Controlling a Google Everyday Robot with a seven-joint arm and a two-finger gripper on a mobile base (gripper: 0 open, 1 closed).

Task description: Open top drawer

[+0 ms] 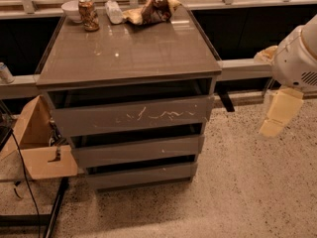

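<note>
The top drawer (131, 116) is the tallest of three grey-brown handleless fronts on a low cabinet (126, 53), with white squiggly scratches across its middle. A dark gap shows between its upper edge and the cabinet's top. Two shallower fronts (138, 150) sit below it. My gripper (273, 124), cream-coloured under a white arm (297, 53), hangs at the right of the view. It is well to the right of the drawer's right end, at about the drawer's height, and touches nothing.
On the cabinet's far edge stand a white bowl (72, 10), a can (89, 15), a lying bottle (114, 11) and a crumpled bag (153, 9). A cardboard box (37, 143) sits left of the cabinet, with a cable and black pole (54, 207). A window rail (247, 68) runs behind.
</note>
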